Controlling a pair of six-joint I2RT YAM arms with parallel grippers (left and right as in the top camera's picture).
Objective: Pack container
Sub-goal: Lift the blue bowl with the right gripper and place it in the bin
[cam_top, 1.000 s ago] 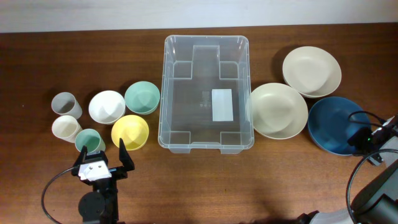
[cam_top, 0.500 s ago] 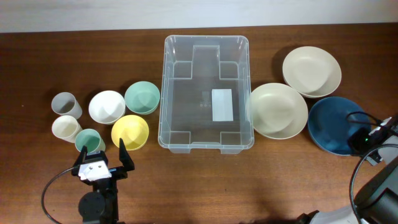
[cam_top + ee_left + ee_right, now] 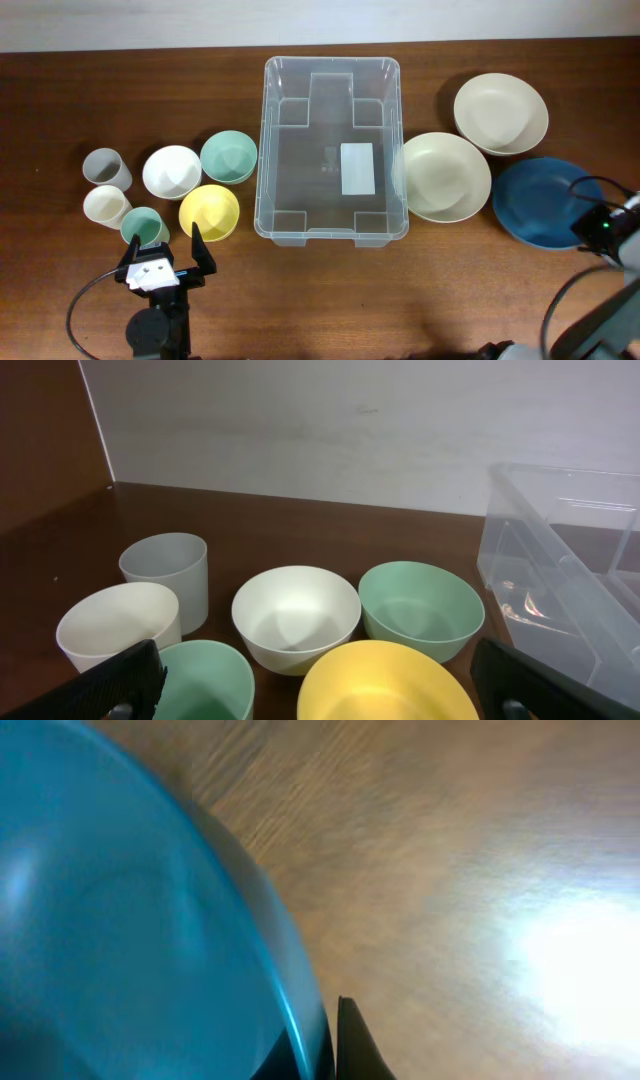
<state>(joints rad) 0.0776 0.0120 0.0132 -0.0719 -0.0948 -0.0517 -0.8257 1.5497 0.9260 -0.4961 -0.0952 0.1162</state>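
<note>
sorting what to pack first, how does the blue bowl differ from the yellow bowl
The blue bowl is wider and shallower; the yellow bowl is smaller and deeper. Blue sits right of the container, yellow left. The right gripper is shut on the blue rim; the yellow bowl is untouched. Yellow stands upright on the table; blue is being lifted.

A robot test bench in what looks like a lab or workroom, seen from above the tabletop. The surface is dark wood grain and ends at a plain off-white wall. 2 robot arms reach in from the near edge: the left arm carries a white camera mount and trails a loose black cable, and the right arm sits at the near right corner. Dishware is laid out in tidy groups like test props: 3 cups and 3 small bowls left, 2 cream bowls and 1 blue bowl right, and a clear plastic container between.
</note>
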